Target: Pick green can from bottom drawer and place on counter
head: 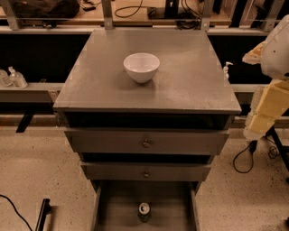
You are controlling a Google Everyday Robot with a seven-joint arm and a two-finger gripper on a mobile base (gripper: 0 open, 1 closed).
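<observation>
The green can (144, 211) stands upright on the floor of the open bottom drawer (117, 207), near its middle, with its silver top facing up. The counter (189, 76) is the flat grey top of the cabinet. My gripper (265, 110) hangs at the right edge of the view, beside the counter's right side. It is well above the drawer, far from the can and holds nothing that shows.
A white bowl (142, 66) sits on the counter, slightly in front of its middle. Two shut drawers with small round knobs (146, 143) lie above the bottom drawer. A wooden bench with cables (135, 13) runs behind. A black cable (246, 158) lies on the floor at right.
</observation>
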